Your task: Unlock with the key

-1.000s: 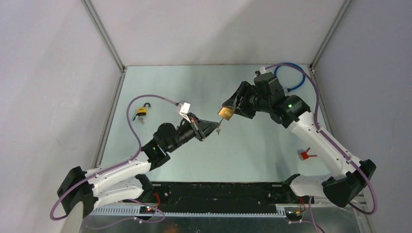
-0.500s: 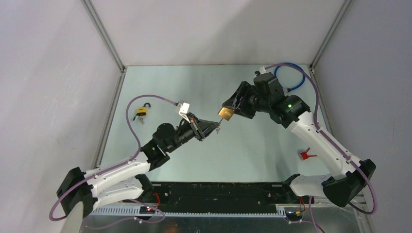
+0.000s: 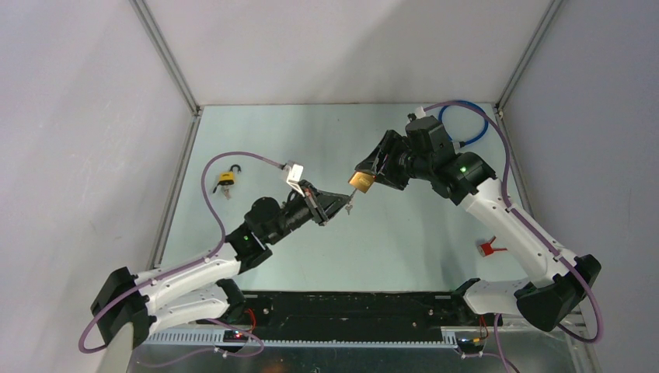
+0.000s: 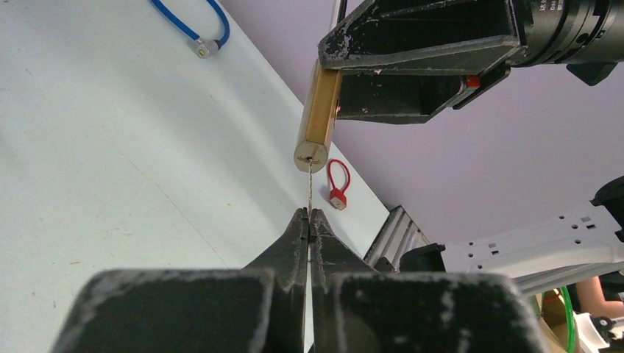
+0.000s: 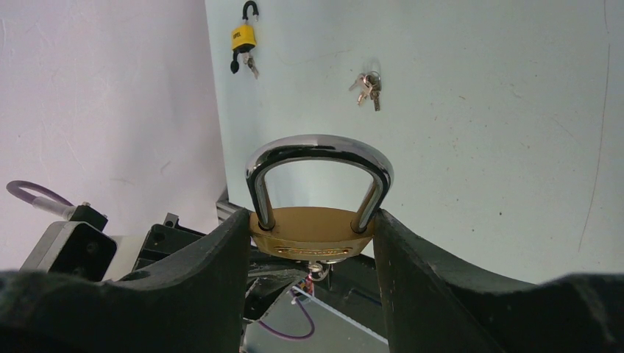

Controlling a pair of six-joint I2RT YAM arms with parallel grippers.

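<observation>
My right gripper [image 3: 367, 177] is shut on a brass padlock [image 3: 360, 181] with a closed silver shackle [image 5: 318, 151], held above the table's middle. In the right wrist view the padlock body [image 5: 313, 234] sits between the two fingers. My left gripper [image 3: 339, 203] is shut on a thin silver key [image 4: 309, 187]. In the left wrist view the key's blade reaches into the keyhole at the bottom of the padlock [image 4: 318, 121]. The gripper tips [image 4: 309, 220] pinch the key edge-on.
A yellow padlock with keys [image 3: 226, 179] lies at the far left of the table. A small red lock [image 3: 489, 249] lies at the right. A blue cable loop [image 3: 464, 124] lies at the back right. A loose key bunch [image 5: 368, 86] lies on the table.
</observation>
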